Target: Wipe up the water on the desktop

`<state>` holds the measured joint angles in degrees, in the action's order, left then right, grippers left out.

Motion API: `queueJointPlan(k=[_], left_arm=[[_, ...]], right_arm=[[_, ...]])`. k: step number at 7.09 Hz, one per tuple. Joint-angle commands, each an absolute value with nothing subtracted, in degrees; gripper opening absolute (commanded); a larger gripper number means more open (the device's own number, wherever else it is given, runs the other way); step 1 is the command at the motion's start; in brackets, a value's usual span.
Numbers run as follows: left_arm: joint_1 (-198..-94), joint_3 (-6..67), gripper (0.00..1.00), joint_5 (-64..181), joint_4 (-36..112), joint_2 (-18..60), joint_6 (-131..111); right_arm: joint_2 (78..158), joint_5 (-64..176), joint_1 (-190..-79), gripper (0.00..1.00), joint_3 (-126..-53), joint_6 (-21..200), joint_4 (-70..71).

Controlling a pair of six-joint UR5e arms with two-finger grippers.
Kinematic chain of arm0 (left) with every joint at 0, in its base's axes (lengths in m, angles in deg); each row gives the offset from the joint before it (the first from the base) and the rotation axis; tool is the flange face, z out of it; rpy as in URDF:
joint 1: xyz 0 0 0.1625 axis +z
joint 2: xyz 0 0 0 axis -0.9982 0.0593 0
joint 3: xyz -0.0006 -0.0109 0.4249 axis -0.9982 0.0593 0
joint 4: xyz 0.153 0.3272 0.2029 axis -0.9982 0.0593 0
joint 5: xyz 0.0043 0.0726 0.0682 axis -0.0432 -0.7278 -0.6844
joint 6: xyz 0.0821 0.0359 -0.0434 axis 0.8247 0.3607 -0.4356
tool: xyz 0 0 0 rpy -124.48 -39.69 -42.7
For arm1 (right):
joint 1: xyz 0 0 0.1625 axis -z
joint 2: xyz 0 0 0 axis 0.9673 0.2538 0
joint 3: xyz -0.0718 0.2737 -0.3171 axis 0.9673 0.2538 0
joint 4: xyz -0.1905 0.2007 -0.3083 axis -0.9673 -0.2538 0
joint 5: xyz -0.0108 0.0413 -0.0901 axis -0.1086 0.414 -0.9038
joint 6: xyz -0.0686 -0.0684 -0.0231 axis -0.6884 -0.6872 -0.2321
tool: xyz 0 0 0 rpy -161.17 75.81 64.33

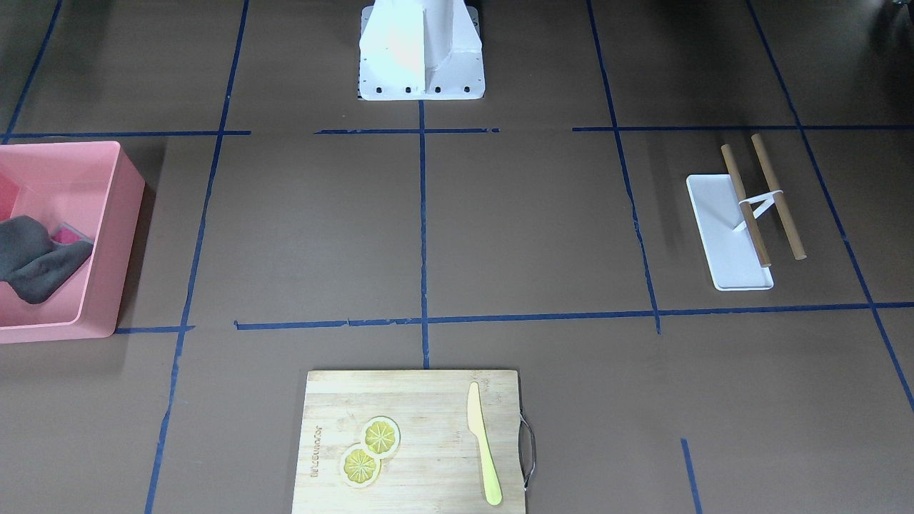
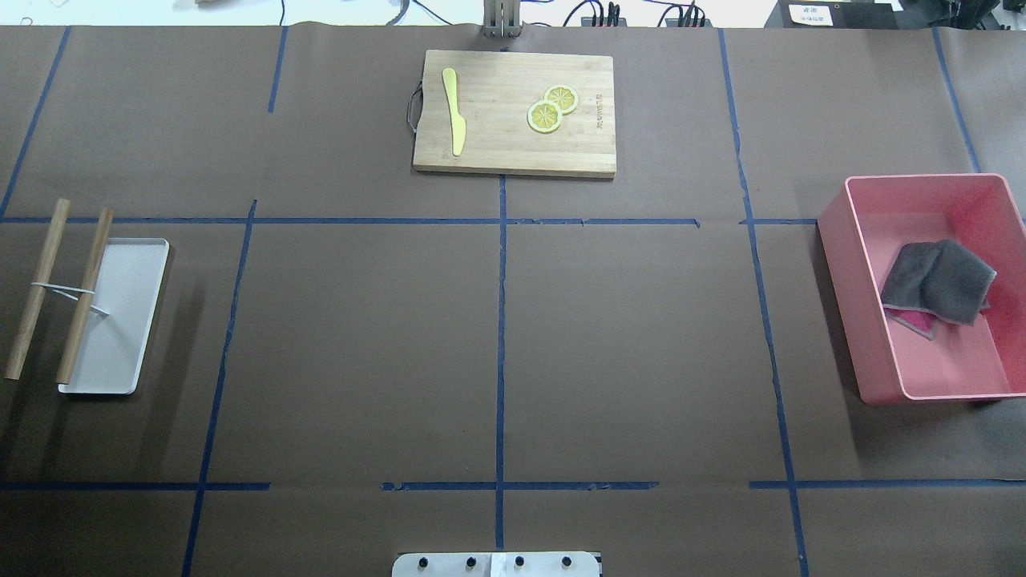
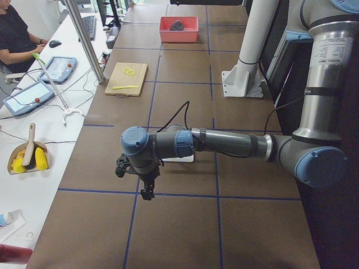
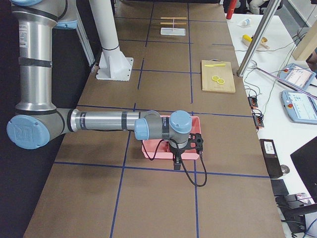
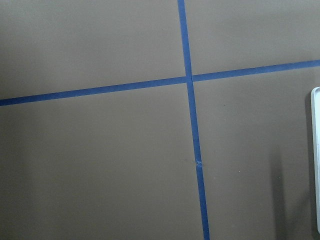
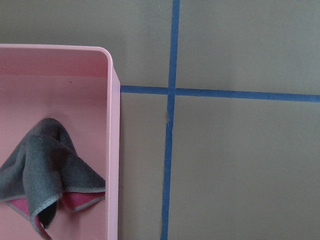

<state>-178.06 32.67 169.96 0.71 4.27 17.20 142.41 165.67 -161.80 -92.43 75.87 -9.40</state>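
Observation:
The desktop [image 2: 361,344] is a matte dark-brown surface crossed by blue tape lines; I see no wet patch on it in any view. A grey cloth [image 2: 938,282] lies crumpled in a pink bin [image 2: 858,304] at the right; the right wrist view shows the cloth [image 6: 45,165] below and to the left. My left gripper [image 3: 147,195] hangs above the desktop near a white tray, and my right gripper [image 4: 177,164] hangs over the bin's near edge. Both show only in the side views, so I cannot tell whether they are open or shut.
A white tray [image 2: 120,312] with two wooden sticks [image 2: 36,288] joined by a band lies at the left. A wooden cutting board [image 2: 513,144] with a yellow knife [image 2: 454,120] and two lemon slices [image 2: 545,116] lies at the far edge. The robot's base plate [image 2: 497,565] is at the near edge.

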Motion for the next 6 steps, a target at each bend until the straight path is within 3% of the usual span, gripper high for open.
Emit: queueJointPlan(k=[1, 6], left_arm=[[-178.01, 32.50, 1.00, 169.93, 6.03, 4.11, 17.26], [-176.61, 32.49, 1.00, 169.93, 6.06, 4.46, 17.26]], right_arm=[[141.96, 165.72, -161.34, 1.00, -92.43, 76.04, -9.24], [141.69, 166.33, -160.99, 1.00, -92.60, 76.48, -9.24]])
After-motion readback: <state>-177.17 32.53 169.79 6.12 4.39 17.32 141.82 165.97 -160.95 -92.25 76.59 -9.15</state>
